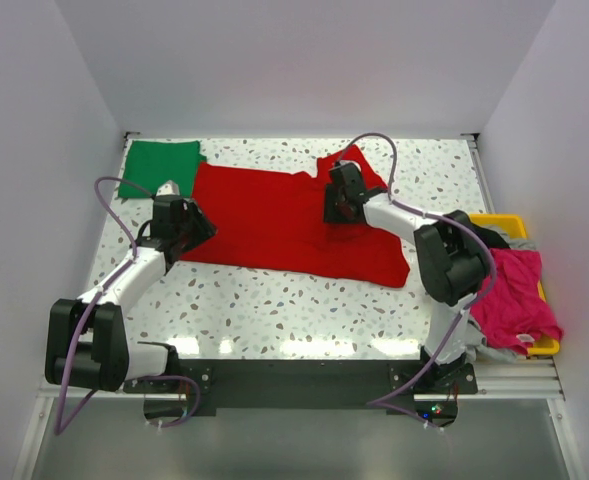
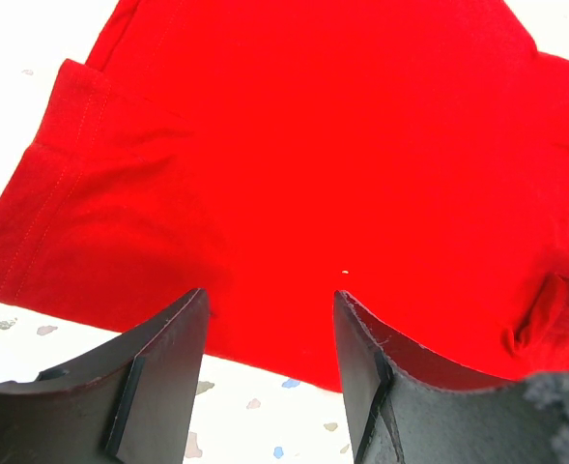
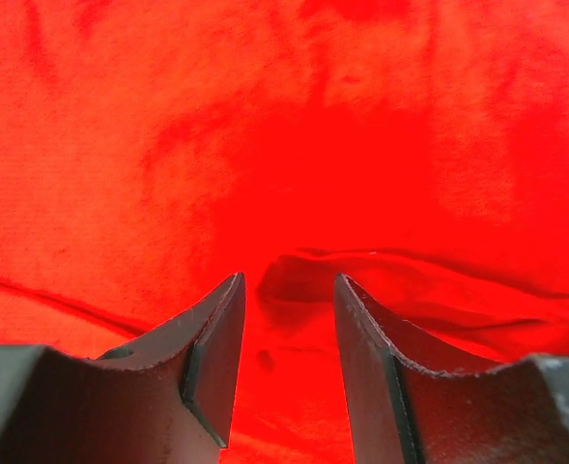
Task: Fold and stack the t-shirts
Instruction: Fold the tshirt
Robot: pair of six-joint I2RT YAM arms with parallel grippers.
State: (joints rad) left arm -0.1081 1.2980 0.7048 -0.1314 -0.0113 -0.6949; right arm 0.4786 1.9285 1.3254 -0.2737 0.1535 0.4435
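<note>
1. At the far left corner of the speckled table point(image 1: 304, 300) you find the green t-shirt point(image 1: 159, 167), folded into a flat rectangle; its right edge lies just beside the left end of the red one
2. Your left gripper point(image 1: 196, 225) is at the left end of the red t-shirt point(image 1: 274, 220), by the edge nearer the arms. In the left wrist view the gripper point(image 2: 270, 309) has its two dark fingers spread wide, and the gap shows the shirt's edge point(image 2: 313, 145) and a strip of table; nothing is pinched between them
3. The red t-shirt lies spread flat across the middle of the table, its long side running left to right. A sleeve with a stitched hem shows at the left of the left wrist view, and a bunched part rises at the far edge near your right gripper
4. Your right gripper point(image 1: 336, 205) is low over the right part of the red t-shirt, close to that bunched part. In the right wrist view the gripper point(image 3: 289, 290) has its jaws parted, red cloth point(image 3: 284, 126) fills the view, and a raised wrinkle lies just beyond the fingertips; no cloth is clamped
5. At the right edge of the table a yellow tray point(image 1: 509, 222) holds a crumpled magenta garment point(image 1: 514, 295) with some dark and grey cloth beside it
</note>
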